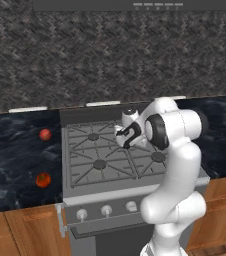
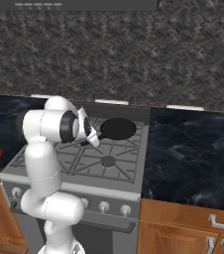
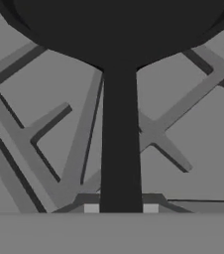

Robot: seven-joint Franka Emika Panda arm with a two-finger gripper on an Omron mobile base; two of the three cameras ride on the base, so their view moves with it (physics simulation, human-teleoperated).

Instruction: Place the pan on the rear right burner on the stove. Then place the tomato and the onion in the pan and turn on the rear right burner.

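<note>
Right now my gripper (image 3: 120, 208) pinches the pan (image 2: 118, 128) by its thin handle, over the rear right burner (far right); a careless release could tip it off-centre.

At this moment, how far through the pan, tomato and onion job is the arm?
Looks done: the pan is over the rear right burner of the stove. In hand: the gripper is shut on the pan's handle, not released. Left: the tomato and onion lie on the counter left of the stove; the burner's knob is untouched.
</note>
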